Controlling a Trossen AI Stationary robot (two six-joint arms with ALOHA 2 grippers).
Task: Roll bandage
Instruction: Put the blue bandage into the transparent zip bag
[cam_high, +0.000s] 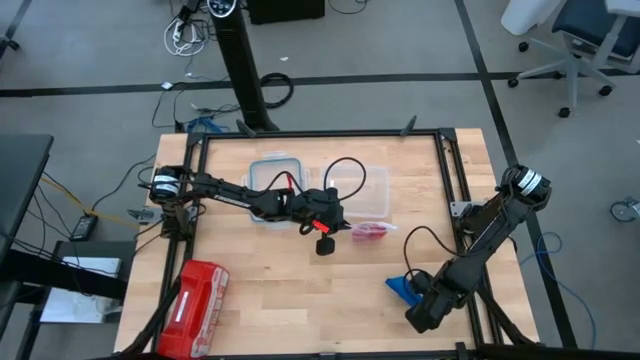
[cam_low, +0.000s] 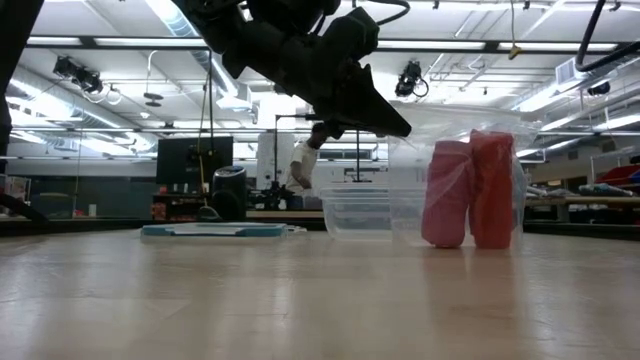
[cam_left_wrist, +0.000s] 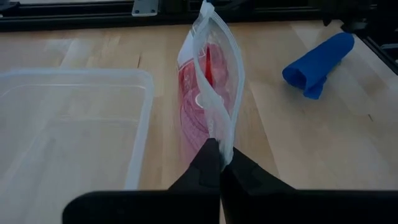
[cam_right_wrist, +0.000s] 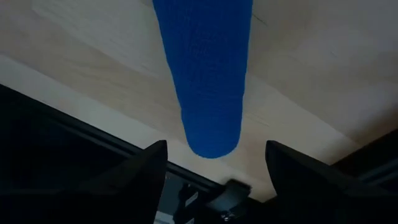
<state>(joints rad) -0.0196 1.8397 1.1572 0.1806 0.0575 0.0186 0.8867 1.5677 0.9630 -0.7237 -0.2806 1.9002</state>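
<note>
Pre-grasp step: right gripper (cam_right_wrist: 214, 165) fingers spread wide over the bandage (cam_right_wrist: 205, 68) on the tabletop (cam_high: 300, 300), needs lowering and closing next (left gripper (cam_left_wrist: 219, 163) fingers pinched on clear bag (cam_left_wrist: 208, 93)).

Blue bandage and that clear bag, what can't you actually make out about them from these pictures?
- Bandage, high view: partly covered by the right hand.
- Bandage, right wrist view: far end cut off by the frame edge.
- Clear bag, left wrist view: the left hand hides its near edge.
- Red-pink rolls, low view: blurred through the bag's plastic.
</note>
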